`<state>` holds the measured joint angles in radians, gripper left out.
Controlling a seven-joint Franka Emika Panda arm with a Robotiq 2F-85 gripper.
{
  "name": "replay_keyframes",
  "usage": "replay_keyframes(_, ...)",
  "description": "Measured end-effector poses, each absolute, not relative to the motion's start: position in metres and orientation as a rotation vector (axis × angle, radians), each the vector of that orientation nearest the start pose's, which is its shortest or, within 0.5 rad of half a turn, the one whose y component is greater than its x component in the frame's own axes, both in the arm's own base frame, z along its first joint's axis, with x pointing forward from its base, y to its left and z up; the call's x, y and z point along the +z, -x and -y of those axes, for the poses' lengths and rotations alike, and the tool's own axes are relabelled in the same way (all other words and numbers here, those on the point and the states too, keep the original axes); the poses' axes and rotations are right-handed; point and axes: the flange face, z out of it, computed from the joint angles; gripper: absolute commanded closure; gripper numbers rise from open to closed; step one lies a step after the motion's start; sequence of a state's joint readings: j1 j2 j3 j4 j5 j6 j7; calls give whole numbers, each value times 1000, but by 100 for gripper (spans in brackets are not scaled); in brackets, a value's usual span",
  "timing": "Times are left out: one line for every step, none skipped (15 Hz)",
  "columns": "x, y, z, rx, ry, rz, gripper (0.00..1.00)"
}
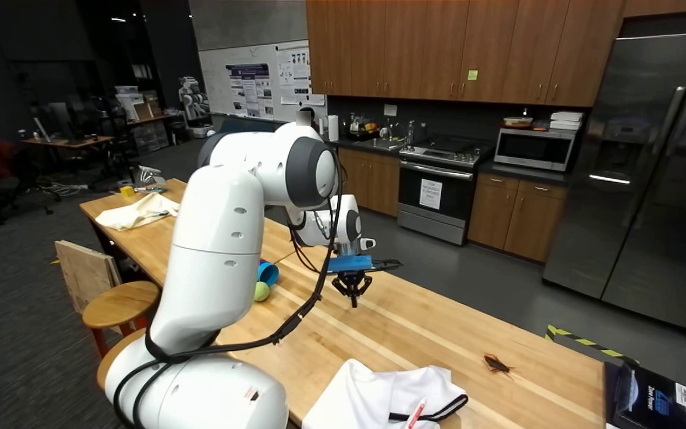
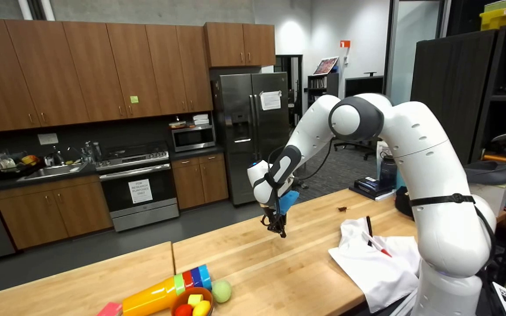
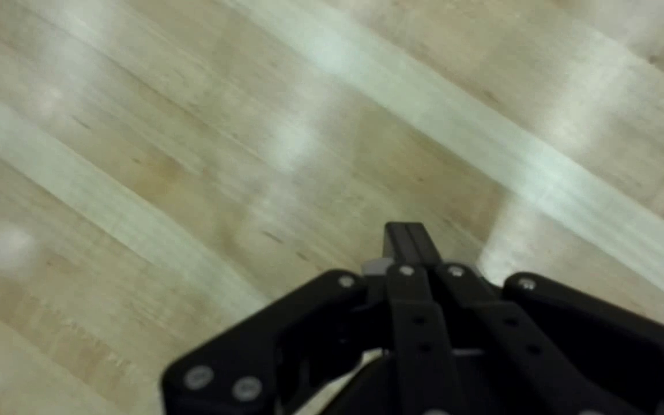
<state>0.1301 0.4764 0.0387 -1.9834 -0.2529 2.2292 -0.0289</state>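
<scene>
Tool (image 3: 410, 239) hovers over the wooden counter (image 3: 165, 150), fingertips (image 3: 397, 248) together, holding nothing; the kitchen-side edge (image 2: 218, 229) runs behind it in an exterior view. Open surface separates it from the white cloth (image 2: 367, 267) bearing a pen (image 2: 377, 244), the brown insect-like shape (image 1: 498, 364), and the green ball (image 2: 221, 291) beside stacked cups (image 2: 153, 296).

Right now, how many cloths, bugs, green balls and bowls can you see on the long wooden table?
Cloths: 2 (white cloth, cream cloth)
Bug: 1 (toy or real, I can't tell)
Green ball: 1
Bowl: 1 (cut off by the picture's edge)
Total: 5
</scene>
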Motion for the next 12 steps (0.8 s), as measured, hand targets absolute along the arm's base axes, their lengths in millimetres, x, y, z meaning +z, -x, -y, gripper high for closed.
replay_keyframes(203, -573, -101, 384, 3229, 642, 100)
replay_keyframes(201, -568, -114, 410, 3218, 677, 100)
replay_keyframes(200, -563, -127, 433, 3207, 714, 100)
replay_keyframes(200, -558, -139, 454, 3196, 747, 100)
replay_keyframes(200, -553, -151, 477, 3179, 779, 100)
replay_keyframes(200, -547, -164, 510, 3156, 807, 100)
replay_keyframes(201, -541, -176, 564, 3117, 837, 100)
replay_keyframes(205, -535, -188, 620, 3076, 870, 100)
replay_keyframes(211, -531, -198, 665, 3045, 905, 100)
replay_keyframes(219, -527, -207, 700, 3012, 945, 100)
replay_keyframes(228, -524, -216, 727, 2973, 988, 100)
replay_keyframes(238, -520, -222, 751, 2935, 1031, 100)
